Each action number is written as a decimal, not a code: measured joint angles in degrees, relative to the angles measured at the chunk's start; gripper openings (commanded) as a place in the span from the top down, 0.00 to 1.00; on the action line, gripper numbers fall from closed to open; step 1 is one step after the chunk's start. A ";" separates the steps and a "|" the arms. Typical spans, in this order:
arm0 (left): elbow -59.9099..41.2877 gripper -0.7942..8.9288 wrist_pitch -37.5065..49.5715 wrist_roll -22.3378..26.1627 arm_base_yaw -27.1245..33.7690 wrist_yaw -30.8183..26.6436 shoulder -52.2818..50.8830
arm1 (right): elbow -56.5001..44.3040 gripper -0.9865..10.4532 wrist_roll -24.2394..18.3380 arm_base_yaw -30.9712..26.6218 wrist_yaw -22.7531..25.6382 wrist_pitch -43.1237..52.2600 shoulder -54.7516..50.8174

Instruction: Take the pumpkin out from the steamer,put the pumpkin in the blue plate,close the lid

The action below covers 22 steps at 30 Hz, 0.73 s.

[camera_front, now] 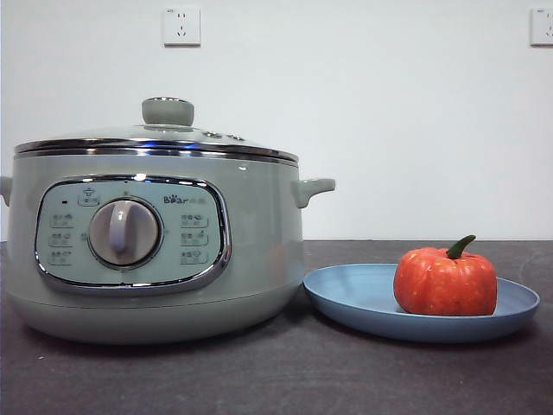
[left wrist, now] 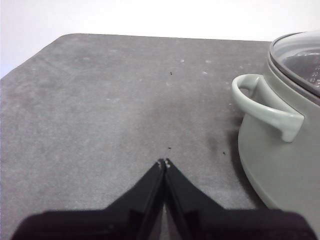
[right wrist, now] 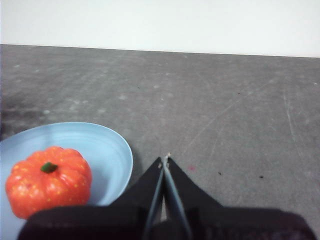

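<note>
While lid (camera_front: 164, 138) sits on — pumpkin (camera_front: 446, 281) plated.

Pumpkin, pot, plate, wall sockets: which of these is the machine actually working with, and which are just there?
Part of the job:
pumpkin, sitting on the blue plate
steamer
lid, on the steamer

Just there:
two wall sockets
dark table

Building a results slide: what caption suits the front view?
Task end state: pumpkin on the blue plate, lid closed on the steamer.
</note>
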 measured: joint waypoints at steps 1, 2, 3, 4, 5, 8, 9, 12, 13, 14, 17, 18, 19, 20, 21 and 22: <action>0.00 0.92 0.00 0.00 0.00 0.00 0.00 | -0.39 0.92 -0.02 0.00 -0.02 0.24 -0.13; 0.00 0.92 0.00 0.02 0.00 0.00 0.00 | -0.76 0.92 -0.02 0.00 0.00 0.35 -0.13; 0.00 0.92 0.02 0.02 0.00 0.00 0.00 | -1.29 0.92 -0.04 0.00 0.00 0.72 -0.15; 0.00 0.92 0.00 0.00 0.00 0.00 0.00 | -1.49 0.92 -0.11 0.00 0.04 1.20 -0.11; 0.00 0.92 0.00 0.00 0.00 0.00 0.00 | -1.57 0.92 -0.15 -0.02 0.04 1.36 -0.11; 0.00 0.92 0.02 0.00 0.00 0.00 0.00 | -1.60 0.92 -0.57 -0.17 0.13 1.46 -0.15; 0.00 0.92 0.02 0.02 0.00 0.00 0.00 | -1.60 0.92 -0.66 -0.22 0.17 1.44 -0.15; 0.00 0.92 0.02 0.00 0.00 0.00 0.00 | -1.60 0.92 -0.66 -0.22 0.15 1.44 -0.13; 0.00 0.92 0.02 0.02 0.00 0.00 0.00 | -1.60 0.92 -0.66 -0.22 0.17 1.44 -0.13; 0.00 0.92 0.02 0.00 0.00 0.00 0.00 | -1.60 0.92 -0.66 -0.22 0.17 1.44 -0.13; 0.00 0.92 0.02 0.00 0.00 0.00 0.00 | -1.60 0.91 -0.66 -0.22 0.17 1.44 -0.09; 0.00 0.92 0.02 0.02 0.00 0.00 0.00 | -1.60 0.91 -0.66 -0.22 0.17 1.44 -0.09; 0.00 0.92 0.02 0.00 0.00 0.00 0.00 | -1.60 0.91 -0.63 -0.22 0.17 1.44 -0.09; 0.00 0.92 0.02 0.00 0.00 0.00 0.00 | -1.60 0.91 -0.66 -0.22 0.17 1.44 -0.09; 0.00 0.92 0.02 0.00 0.00 0.00 0.00 | -1.60 0.91 -0.66 -0.22 0.17 1.44 -0.09; 0.00 0.92 0.02 0.00 0.00 0.00 0.00 | -1.60 0.91 -0.66 -0.22 0.17 1.44 -0.09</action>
